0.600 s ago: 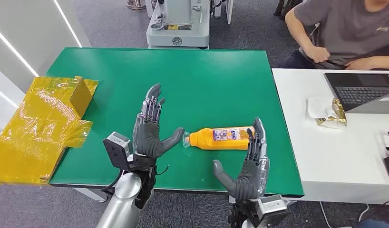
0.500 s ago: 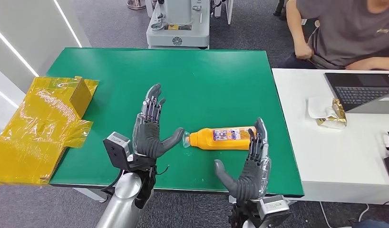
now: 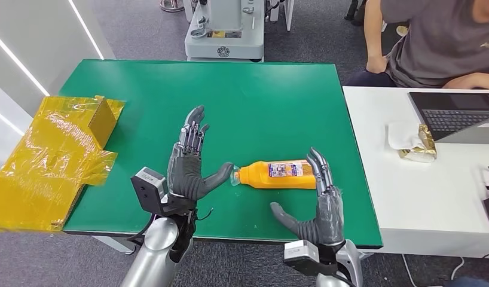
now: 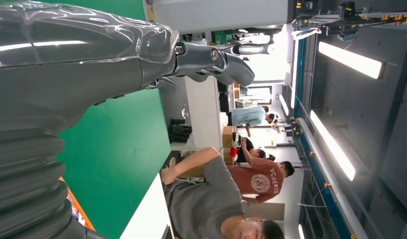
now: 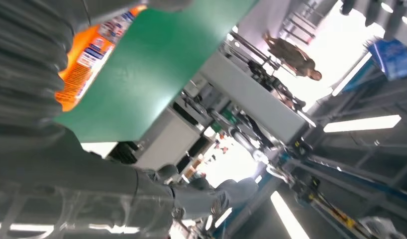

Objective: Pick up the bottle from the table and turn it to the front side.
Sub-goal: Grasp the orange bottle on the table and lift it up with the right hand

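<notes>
Robotics lab: green test table point(image 3: 272, 84), machine base point(image 3: 224, 30) (laptop point(image 3: 454, 115) nearby).

Glossy orange plastic bottle point(image 3: 278, 174) on matt green table point(image 3: 230, 101); crinkled shiny yellow film point(image 3: 48, 158).

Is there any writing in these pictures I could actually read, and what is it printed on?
"VCAERSE" or close to it, not sharp: on the back of a person's red T-shirt.
Bottle label: print too small to read.
Round emblem on the grey machine beyond the table: unreadable.
Small logo on the seated person's grey shirt: too blurred to read.
</notes>
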